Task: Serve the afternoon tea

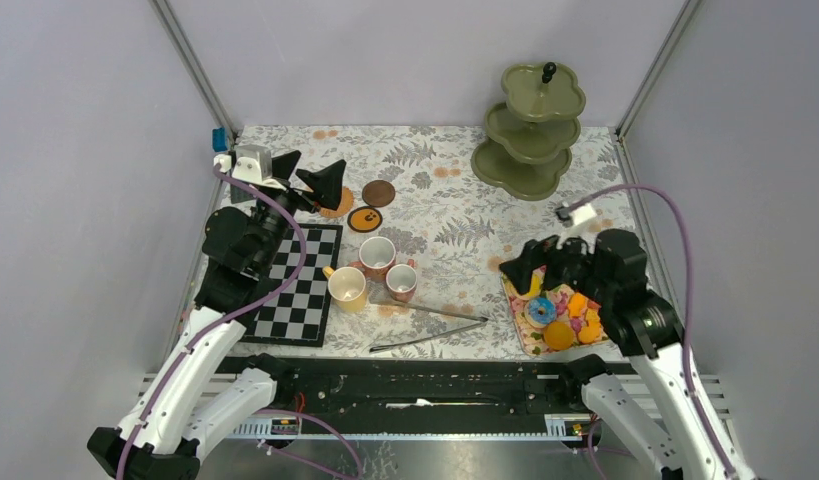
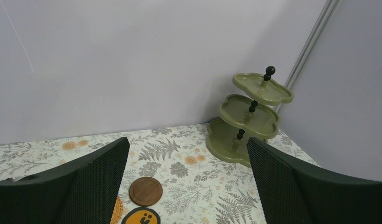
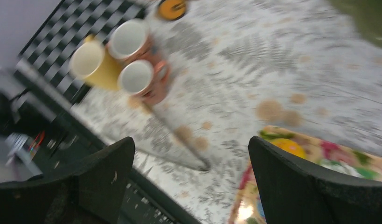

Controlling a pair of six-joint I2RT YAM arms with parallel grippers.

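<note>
Three mugs stand together mid-table: a yellow mug (image 1: 347,288) (image 3: 93,63) and two pinkish mugs (image 1: 377,257) (image 1: 401,282). Behind them lie a brown coaster (image 1: 378,193) (image 2: 145,191), an orange smiley coaster (image 1: 365,219) and a woven one partly hidden. The olive three-tier stand (image 1: 530,130) (image 2: 249,121) is at the back right, its tiers bare. Toy donuts and cakes (image 1: 557,318) fill a patterned tray (image 1: 515,318) (image 3: 319,163). My left gripper (image 1: 307,175) (image 2: 187,154) hovers open above the coasters. My right gripper (image 1: 540,270) (image 3: 191,149) is open over the tray's left edge, holding nothing.
A black-and-white chessboard (image 1: 300,285) lies at the left under the left arm. Metal tongs (image 1: 430,325) (image 3: 179,135) lie open on the floral cloth (image 1: 445,210) in front of the mugs. Grey walls and frame posts close in the back and sides.
</note>
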